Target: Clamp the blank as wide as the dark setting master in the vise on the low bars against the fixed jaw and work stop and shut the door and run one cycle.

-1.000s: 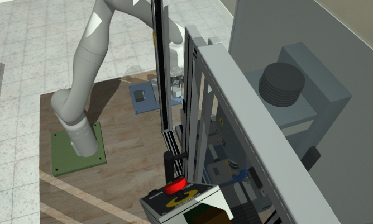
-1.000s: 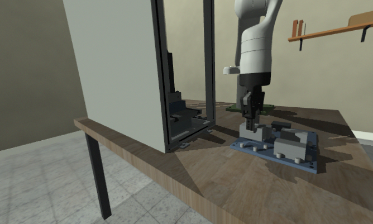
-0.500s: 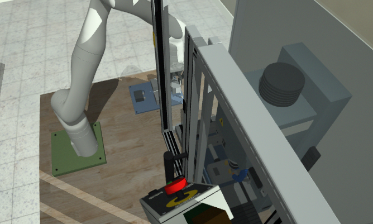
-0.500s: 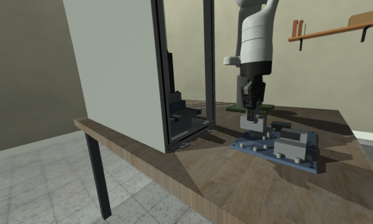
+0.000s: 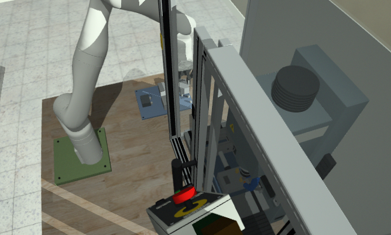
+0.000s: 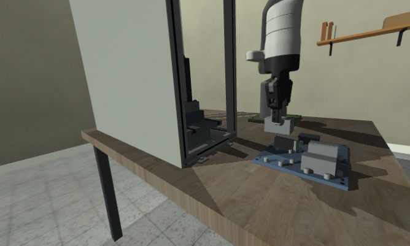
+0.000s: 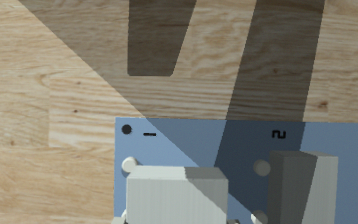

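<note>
In the top view, I have the gripper (image 5: 185, 75) (image 6: 277, 116) (image 7: 176, 220) partly behind the guard's frame (image 5: 168, 63) (image 6: 231, 60), over the far end of the blue plate (image 5: 155, 111) (image 6: 276, 159) (image 7: 180, 140). A dark block (image 5: 146, 101) sits at the plate's other end. Near my camera, the control column (image 5: 202, 208) carries a red mushroom button (image 5: 184, 195).

From the exterior view, my fingers are closed on a light metal blank (image 6: 278, 126) (image 7: 177, 199), gripped by its sides and held up off the table (image 6: 245, 186) (image 7: 80, 175). It is outside the guard, with its underside above plate height. Two light blocks (image 6: 323, 148) (image 6: 319, 164) stand on the plate among short pins.

On the wrist view, the gripped blank fills the bottom middle, fingertips just showing either side. Below it I see the plate's marks "1" and "2"; another block (image 7: 325, 190) stands beside a pin (image 7: 262, 167) under the "2".
</note>
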